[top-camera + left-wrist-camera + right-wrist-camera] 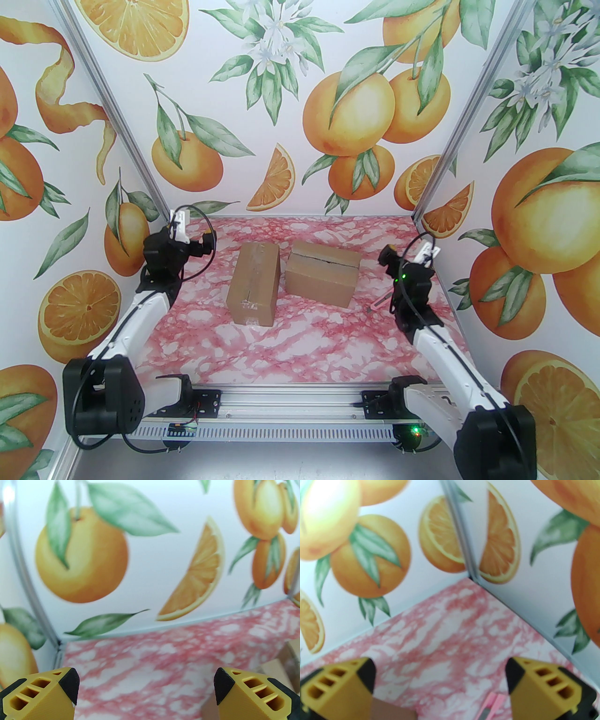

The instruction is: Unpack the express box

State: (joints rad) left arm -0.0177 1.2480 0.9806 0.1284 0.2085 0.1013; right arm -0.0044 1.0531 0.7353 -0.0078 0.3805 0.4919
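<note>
Nearest, both arm bases sit on the rail (pixel 290 403) at the table's front edge. Further in, a pink cutter (pixel 378 302) lies flat on the marbled table (pixel 304 347), just beside the right arm's wrist. Between the arms stand two cardboard boxes, near each other: the left box (pixel 253 288), taped along its top, and the right box (pixel 323 276), whose top seam shows a dark gap. Farthest, the left gripper (pixel 206 243) and right gripper (pixel 387 256) hover with fingers spread wide, holding nothing.

The cutter is thin and lies flat, so a grasp could skid off it or nudge it away. An unbraced box will probably slide on the smooth tabletop and bump its neighbour. A blade driven too deep might slice the contents.
</note>
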